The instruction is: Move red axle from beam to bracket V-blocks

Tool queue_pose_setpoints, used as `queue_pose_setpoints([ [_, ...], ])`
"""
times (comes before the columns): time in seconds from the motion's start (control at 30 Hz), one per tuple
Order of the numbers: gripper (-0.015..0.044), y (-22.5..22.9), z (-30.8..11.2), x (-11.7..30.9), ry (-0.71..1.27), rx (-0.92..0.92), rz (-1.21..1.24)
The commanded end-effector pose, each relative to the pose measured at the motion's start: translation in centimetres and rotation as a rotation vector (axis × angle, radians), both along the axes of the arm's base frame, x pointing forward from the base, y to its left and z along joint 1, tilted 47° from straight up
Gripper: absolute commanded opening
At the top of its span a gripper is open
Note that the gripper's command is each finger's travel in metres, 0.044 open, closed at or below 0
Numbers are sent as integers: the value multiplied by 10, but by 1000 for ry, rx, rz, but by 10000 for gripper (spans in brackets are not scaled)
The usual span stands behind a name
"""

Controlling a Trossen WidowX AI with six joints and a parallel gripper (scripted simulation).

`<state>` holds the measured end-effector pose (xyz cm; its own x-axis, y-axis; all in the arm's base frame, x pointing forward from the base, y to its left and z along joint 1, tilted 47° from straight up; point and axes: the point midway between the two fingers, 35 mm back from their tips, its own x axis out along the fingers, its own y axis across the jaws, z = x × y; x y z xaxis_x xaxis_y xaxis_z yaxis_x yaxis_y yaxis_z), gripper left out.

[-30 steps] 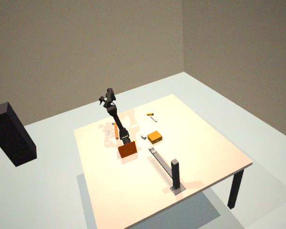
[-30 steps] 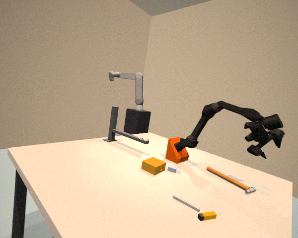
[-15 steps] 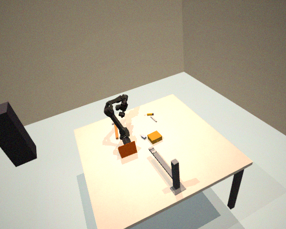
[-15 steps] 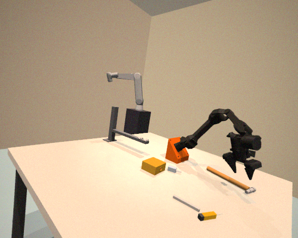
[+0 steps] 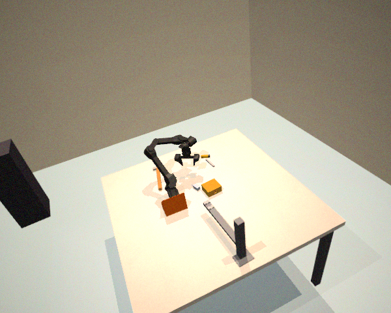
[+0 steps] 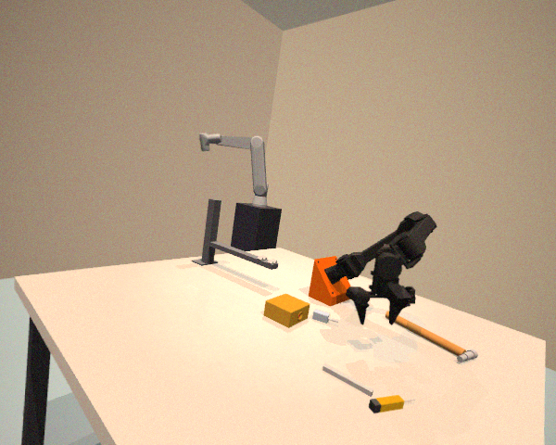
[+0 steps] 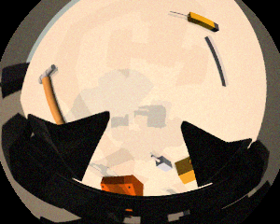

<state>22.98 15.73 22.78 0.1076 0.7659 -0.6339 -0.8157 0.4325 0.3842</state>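
Observation:
No red axle can be made out. A yellow block (image 5: 211, 186) (image 6: 285, 309) (image 7: 187, 176) lies on the table with a round hole in one side; I cannot tell whether it is the beam or whether anything sits in the hole. A dark grey bracket (image 5: 221, 220) (image 6: 240, 252) reaches out level from an upright post, with small pale V-blocks (image 5: 209, 205) (image 6: 267, 260) near its free end. My gripper (image 5: 188, 163) (image 6: 377, 323) (image 7: 147, 119) is open and empty, pointing down above the table, away from block and bracket.
A hammer (image 5: 159, 180) (image 6: 424, 332) (image 7: 49, 95), a grey rod (image 5: 210, 163) (image 6: 347, 379) (image 7: 217, 63), a yellow-handled tool (image 5: 204, 156) (image 6: 388, 403) (image 7: 203, 21) and a small grey block (image 5: 196, 186) (image 6: 321, 316) (image 7: 164, 163) lie around. My arm stands at an orange wedge (image 5: 174, 204) (image 6: 322, 286) (image 7: 122, 186).

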Motion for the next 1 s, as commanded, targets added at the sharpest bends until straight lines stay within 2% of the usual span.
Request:
queue_pose_setpoints([
  [0.0, 440, -50, -52, 7, 516, 3, -463],
  [0.43, 440, -135, -131, -32, 1664, 192, -1456],
  [0.83, 440, -136, -132, -33, 1683, 197, -1470],
  [0.97, 440, -123, -145, -31, 1681, 196, -1471],
])
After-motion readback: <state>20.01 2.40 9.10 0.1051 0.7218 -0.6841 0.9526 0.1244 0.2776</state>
